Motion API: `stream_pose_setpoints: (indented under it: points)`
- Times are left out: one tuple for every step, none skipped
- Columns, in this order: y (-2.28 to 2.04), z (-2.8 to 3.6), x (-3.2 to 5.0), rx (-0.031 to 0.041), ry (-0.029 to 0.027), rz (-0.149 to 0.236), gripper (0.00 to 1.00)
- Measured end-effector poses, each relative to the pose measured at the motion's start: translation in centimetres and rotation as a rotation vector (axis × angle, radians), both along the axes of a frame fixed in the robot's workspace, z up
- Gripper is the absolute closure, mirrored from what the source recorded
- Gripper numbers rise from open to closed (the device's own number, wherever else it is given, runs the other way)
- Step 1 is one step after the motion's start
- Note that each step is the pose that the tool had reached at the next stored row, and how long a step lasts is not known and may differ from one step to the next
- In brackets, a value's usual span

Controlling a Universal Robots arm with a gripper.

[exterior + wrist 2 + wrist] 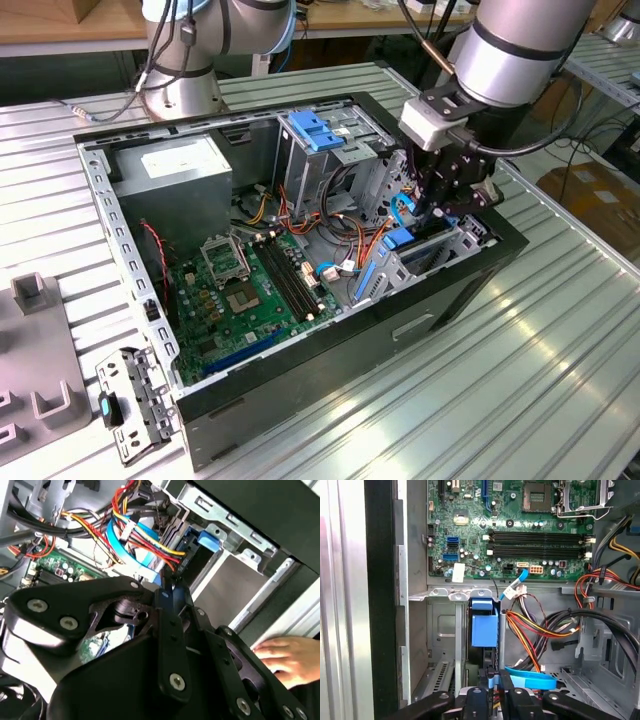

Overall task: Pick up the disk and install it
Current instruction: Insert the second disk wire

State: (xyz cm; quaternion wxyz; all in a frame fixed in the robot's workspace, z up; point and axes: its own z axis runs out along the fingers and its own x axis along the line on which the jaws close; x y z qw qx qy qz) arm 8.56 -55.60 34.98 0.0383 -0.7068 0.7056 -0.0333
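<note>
Reaching down into the open computer case (330,350), the gripper (440,210) has its fingertips at the mouth of the metal drive cage (442,630). In the first wrist view its jaws are drawn nearly together, leaving only a slim gap. They seem to pinch the thin near edge of the disk (484,625) rather than its broad faces. That narrow hold suits the slot, since the cage walls stand close on either side of the fingers and leave no room for a wide grasp.

The disk sits directly ahead of the fingertips, on edge between those walls, with the light-blue carrier rail showing along its visible side. Its long axis appears to run straight on from the gripper's line of reach into the bay, so its flat faces lie parallel to the cage walls. How deep it has gone I cannot tell.

A light-blue flat data cable (532,681) curls just beside the fingers, and a bundle of red, yellow and black wires (530,630) hangs near it. The motherboard (520,530) lies well beyond the disk. Behind the gripper, a person's hand (285,657) shows beyond the edge of the case.
</note>
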Motion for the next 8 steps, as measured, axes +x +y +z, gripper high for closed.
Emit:
stream_pose_setpoints:
  points:
    - [0.00,0.09,0.02,0.0001,0.0000,0.000,0.76]
    - [0.00,0.18,0.04,0.0002,0.0000,0.000,0.76]
    - [0.00,0.26,0.06,0.0002,0.0000,0.000,0.76]
    - [0.00,0.34,0.06,0.0003,0.0000,0.000,0.76]
    - [0.00,0.33,0.07,0.0004,0.0000,0.000,0.76]
    - [0.00,0.33,0.08,0.0004,0.0000,0.000,0.76]
    - [0.00,0.34,0.08,0.0004,0.0000,0.000,0.76]
    - [0.00,0.35,0.09,0.0002,0.0000,0.000,0.78]
